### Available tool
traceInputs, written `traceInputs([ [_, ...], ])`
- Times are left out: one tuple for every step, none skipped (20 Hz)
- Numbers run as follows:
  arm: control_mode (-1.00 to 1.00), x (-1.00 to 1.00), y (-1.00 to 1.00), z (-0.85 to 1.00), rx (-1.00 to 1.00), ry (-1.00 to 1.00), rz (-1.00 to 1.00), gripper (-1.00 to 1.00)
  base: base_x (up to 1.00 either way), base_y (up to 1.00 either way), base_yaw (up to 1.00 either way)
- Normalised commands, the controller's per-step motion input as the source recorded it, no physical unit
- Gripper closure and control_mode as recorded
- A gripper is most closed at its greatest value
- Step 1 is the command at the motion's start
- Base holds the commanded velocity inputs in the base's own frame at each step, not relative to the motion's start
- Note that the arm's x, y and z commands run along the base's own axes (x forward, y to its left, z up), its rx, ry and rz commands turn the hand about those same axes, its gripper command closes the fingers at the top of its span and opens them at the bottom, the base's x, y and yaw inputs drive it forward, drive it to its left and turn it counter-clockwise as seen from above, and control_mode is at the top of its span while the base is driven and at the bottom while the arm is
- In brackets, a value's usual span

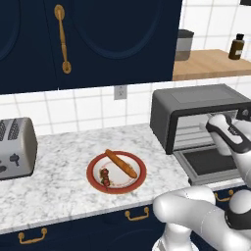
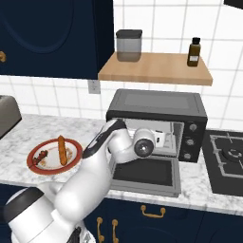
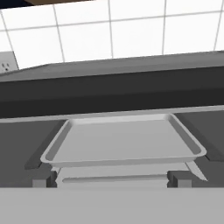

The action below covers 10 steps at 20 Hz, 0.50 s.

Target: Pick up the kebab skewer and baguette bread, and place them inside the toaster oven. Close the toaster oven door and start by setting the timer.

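Toaster oven door (image 2: pixel 144 174) dropped flat over counter edge, tray (image 3: pixel 124 142) bare.

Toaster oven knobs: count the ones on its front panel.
3 on the toaster oven, stacked in a column on its right-side panel: top knob, middle knob, bottom knob. In the left base view the arm covers that panel.

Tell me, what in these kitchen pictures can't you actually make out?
- Gripper: hidden behind the arm's own wrist in both base views, so its jaws can't be judged there.
- Toaster oven knobs: right base view, too small to read the settings.
- Oven door: left base view, its right part covered by the arm.
- Kebab skewer: left base view, chunks too small to tell apart.
- Toaster: cut off by the left edge.
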Motion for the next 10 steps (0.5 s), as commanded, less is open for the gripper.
traceInputs([
  [-1.0, 0.0, 0.0, -0.26, 0.0, 0.0, 0.0, -1.0, 0.0, 0.0, 0.0],
  [-1.0, 0.0, -0.01, -0.2, 0.0, 0.0, 0.0, -1.0, 0.0, 0.0, 0.0],
  [-1.0, 0.04, 0.0, -0.04, 0.0, 0.0, 0.0, -1.0, 0.0, 0.0, 0.0],
  [-1.0, 0.08, 0.0, -0.01, 0.0, 0.0, 0.0, -1.0, 0.0, 0.0, 0.0],
  [-1.0, 0.17, 0.0, 0.0, 0.0, 0.0, 0.0, -1.0, 0.0, 0.0, 0.0],
  [-1.0, 0.19, 0.0, 0.0, 0.0, 0.0, 0.0, -1.0, 0.0, 0.0, 0.0],
  [-1.0, 0.23, 0.0, 0.0, 0.0, 0.0, 0.0, -1.0, 0.0, 0.0, 0.0],
  [-1.0, 0.36, 0.0, 0.0, 0.0, 0.0, 0.0, -1.0, 0.0, 0.0, 0.0],
  [-1.0, 0.39, 0.0, 0.0, 0.0, 0.0, 0.0, -1.0, 0.0, 0.0, 0.0],
  [-1.0, 0.41, 0.0, 0.0, 0.0, 0.0, 0.0, -1.0, 0.0, 0.0, 0.0],
])
